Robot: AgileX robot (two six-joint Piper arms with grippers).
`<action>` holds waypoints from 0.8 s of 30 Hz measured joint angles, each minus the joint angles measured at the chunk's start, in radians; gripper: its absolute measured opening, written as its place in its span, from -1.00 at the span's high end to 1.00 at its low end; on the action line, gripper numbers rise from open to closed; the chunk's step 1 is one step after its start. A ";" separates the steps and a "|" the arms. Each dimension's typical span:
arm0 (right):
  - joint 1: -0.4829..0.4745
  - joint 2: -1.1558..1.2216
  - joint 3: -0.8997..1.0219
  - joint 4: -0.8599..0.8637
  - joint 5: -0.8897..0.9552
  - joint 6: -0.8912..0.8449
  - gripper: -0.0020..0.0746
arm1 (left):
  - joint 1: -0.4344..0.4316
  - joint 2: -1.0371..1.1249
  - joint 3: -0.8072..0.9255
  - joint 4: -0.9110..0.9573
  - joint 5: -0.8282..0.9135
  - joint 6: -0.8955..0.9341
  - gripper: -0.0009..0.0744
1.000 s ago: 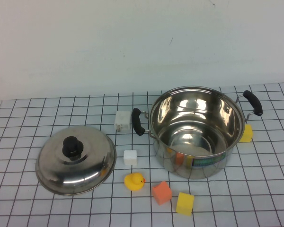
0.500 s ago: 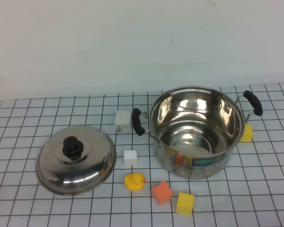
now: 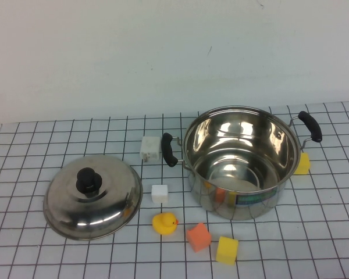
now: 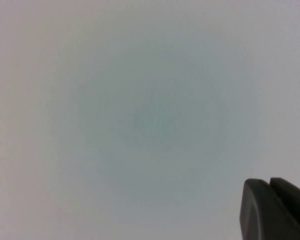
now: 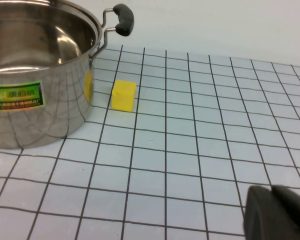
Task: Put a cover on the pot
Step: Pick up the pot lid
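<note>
The steel pot (image 3: 241,160) stands open and empty at the right of the gridded table, with black side handles and a green label. It also shows in the right wrist view (image 5: 35,75). The domed steel lid (image 3: 93,197) with a black knob (image 3: 88,181) lies flat on the table to the pot's left. Neither arm shows in the high view. My left gripper (image 4: 270,185) is shut and empty, facing a blank pale surface. My right gripper (image 5: 271,192) is shut and empty, low over the table to the right of the pot.
A white block (image 3: 151,149) and a small white cube (image 3: 159,193) lie between lid and pot. A yellow duck (image 3: 164,222), an orange cube (image 3: 199,236) and a yellow cube (image 3: 227,250) lie in front. Another yellow cube (image 5: 123,95) sits by the pot's right side.
</note>
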 joint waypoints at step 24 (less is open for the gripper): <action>0.000 0.000 0.000 0.000 0.000 0.000 0.92 | 0.000 0.890 -0.360 -0.008 -0.240 -0.031 0.98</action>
